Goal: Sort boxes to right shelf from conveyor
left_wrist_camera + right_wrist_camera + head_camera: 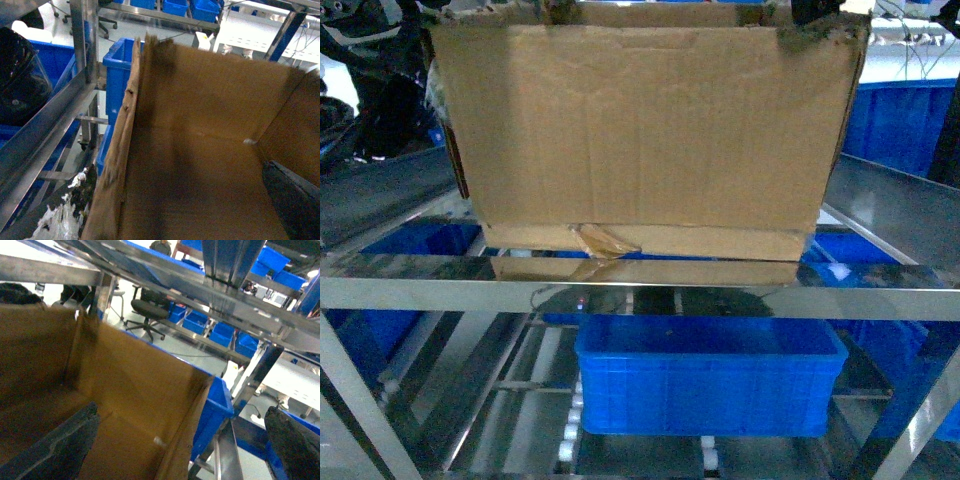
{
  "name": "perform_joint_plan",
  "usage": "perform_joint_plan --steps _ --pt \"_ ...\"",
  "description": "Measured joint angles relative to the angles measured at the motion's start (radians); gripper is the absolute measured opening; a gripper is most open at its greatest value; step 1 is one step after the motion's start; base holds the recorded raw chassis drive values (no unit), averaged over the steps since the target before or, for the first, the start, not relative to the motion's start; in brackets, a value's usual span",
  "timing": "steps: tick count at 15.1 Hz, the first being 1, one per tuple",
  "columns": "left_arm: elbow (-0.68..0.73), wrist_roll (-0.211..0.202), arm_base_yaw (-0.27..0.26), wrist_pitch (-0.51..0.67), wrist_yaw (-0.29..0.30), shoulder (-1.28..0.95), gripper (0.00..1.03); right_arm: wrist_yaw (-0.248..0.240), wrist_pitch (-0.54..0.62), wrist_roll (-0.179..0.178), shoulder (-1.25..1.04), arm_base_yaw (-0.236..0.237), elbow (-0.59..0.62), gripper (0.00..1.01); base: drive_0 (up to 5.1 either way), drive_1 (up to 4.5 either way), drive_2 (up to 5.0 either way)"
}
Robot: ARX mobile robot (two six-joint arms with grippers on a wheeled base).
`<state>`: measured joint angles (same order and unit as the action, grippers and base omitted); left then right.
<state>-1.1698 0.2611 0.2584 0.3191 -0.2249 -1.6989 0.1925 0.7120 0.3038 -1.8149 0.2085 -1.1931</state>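
Note:
The brown cardboard box (640,130) fills the upper head view. Its bottom edge, with a crumpled tape scrap (605,240), sits at the top tier of the steel shelf ahead (640,298). My left gripper (172,210) is open and straddles the box's ragged left wall (117,175), with one dark finger (295,200) inside the box. My right gripper (172,447) is open and straddles the right wall (187,435), with one finger (50,450) inside and the other finger (295,445) outside. A dark flat surface (380,195) at the left may be the conveyor.
A blue crate (710,385) sits on the shelf's lower tier among white rollers (570,430). More blue crates (900,120) stand behind and beside the rack. Steel uprights (85,40) and slanted rails (165,275) run close to both wrists. An office chair (147,312) stands beyond.

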Motion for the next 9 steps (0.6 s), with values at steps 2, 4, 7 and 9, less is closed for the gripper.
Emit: perform_joint_plan --steps 2,4,7,9 --pt "0.022 0.0 -0.001 0.003 0.006 0.026 0.98 0.009 0.021 -0.03 0.002 0.001 0.007 0.98 0.0 0.0 0.0" --pt "0.034 0.0 0.0 -0.05 -0.004 0.088 0.98 -0.003 -0.05 -0.041 0.024 0.014 0.028 0.98 0.0 0.0 0.0" --pt "0.118 0.03 -0.009 -0.168 -0.005 0.213 0.98 -0.033 -0.146 -0.067 0.153 0.036 0.111 0.98 0.0 0.0 0.0" --pt "0.233 0.066 -0.031 -0.21 0.027 0.301 0.98 -0.074 -0.244 -0.071 0.26 0.038 0.193 0.98 0.0 0.0 0.0"
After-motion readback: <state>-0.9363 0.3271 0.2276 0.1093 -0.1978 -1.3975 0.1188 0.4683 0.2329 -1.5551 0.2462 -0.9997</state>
